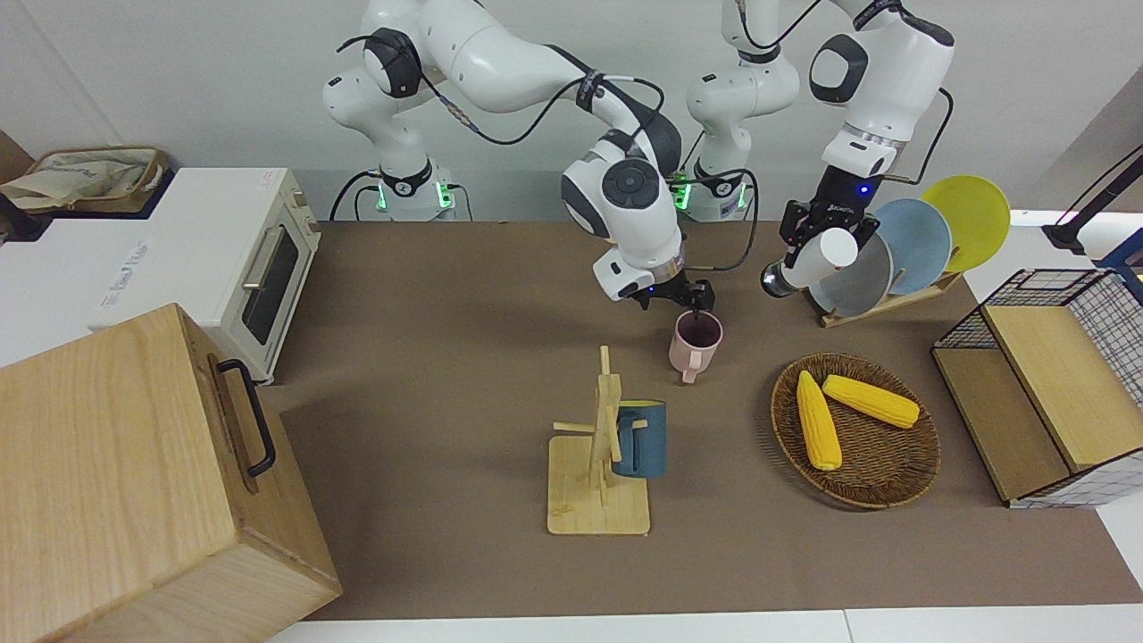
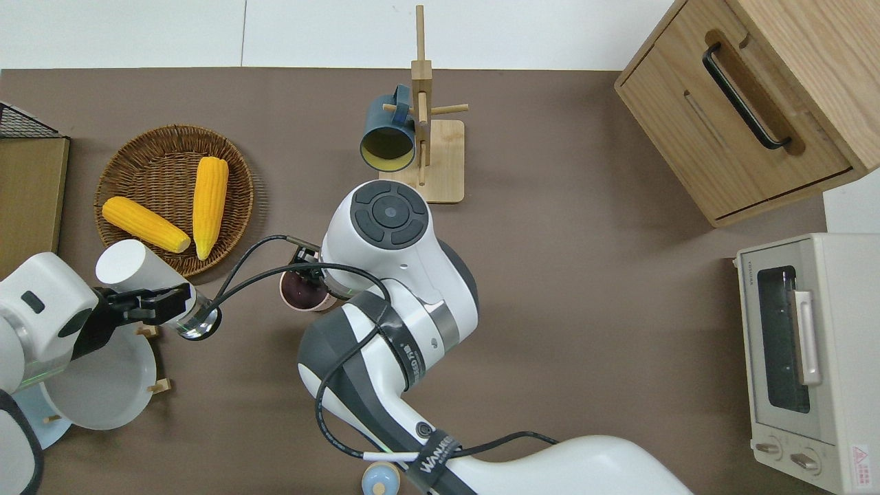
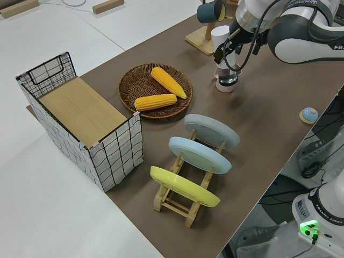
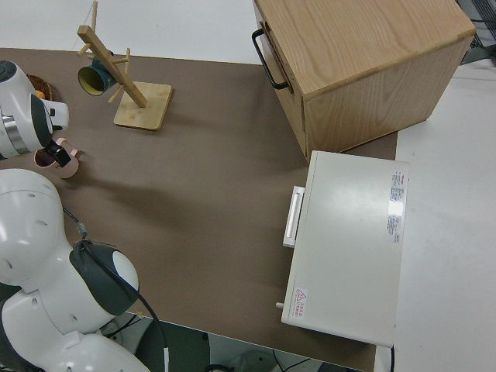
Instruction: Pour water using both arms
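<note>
Front view: the right gripper point(image 1: 696, 305) is open just above a pink mug point(image 1: 695, 345) that stands on the brown table point(image 1: 446, 357). The left gripper point(image 1: 817, 234) holds a white bottle point(image 1: 817, 259) tilted, raised in the air close to a rack of plates point(image 1: 902, 246). A wicker basket point(image 1: 893, 473) with two corn cobs point(image 1: 871, 399) lies toward the left arm's end, and a blue mug point(image 1: 641, 438) hangs on a wooden mug tree point(image 1: 600, 464).

Overhead view: the left gripper point(image 2: 148, 302) has its fingers closed around the white bottle point(image 2: 137, 269), whose clear end point(image 2: 199, 324) points toward the pink mug point(image 2: 302, 294); bottle and mug are apart. The right arm point(image 2: 385, 289) covers most of the mug.

Left side view: the bottle point(image 3: 221, 40) hangs over the table in front of the pink mug point(image 3: 227, 81).

Right side view: the pink mug point(image 4: 54, 159) sits under the right gripper, nearer to the robots than the mug tree point(image 4: 128, 85).
</note>
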Motion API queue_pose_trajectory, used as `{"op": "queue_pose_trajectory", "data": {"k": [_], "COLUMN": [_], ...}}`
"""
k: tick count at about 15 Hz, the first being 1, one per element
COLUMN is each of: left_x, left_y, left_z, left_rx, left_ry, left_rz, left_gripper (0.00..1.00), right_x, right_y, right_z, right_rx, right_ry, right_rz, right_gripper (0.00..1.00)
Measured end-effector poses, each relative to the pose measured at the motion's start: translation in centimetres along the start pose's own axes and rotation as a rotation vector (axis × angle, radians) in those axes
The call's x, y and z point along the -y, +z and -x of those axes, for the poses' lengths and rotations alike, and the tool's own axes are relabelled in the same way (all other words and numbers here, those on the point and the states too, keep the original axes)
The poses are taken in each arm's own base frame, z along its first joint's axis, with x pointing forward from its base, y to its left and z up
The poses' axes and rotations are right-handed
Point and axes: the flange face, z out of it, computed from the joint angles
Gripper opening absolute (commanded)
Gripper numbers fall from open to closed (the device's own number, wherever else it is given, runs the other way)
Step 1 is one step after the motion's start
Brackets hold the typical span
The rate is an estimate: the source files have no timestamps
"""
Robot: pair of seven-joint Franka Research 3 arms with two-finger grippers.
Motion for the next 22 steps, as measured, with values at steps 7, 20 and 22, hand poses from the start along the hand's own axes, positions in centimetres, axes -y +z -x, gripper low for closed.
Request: {"op": "queue_pose_trajectory", "data": {"k": [7,20,22], "left_x": [-0.7,-7.5,-8.8], "left_y": [0.3,4.3,4.2], "left_z": [0.1,4.2,4.6], "left_rx": [0.008,0.134,0.134], "left_ry": [0.012,0.132,0.134], "left_rz": [0.002,0.051,0.055], "left_gripper": [0.00,0.00,0.00], "right_x": [-6.9,-29.1,-30.9], "right_y": [-16.3,-31.9,-32.9], "right_z": [-3.1,-14.3,-14.6], "right_rx": [-0.056,-0.151,-0.151], "right_ry": [-0.048,-0.357,-0.343], "right_rz": [0.045,0.279,0.279], "right_gripper": [0.992,0.994,0.994]}}
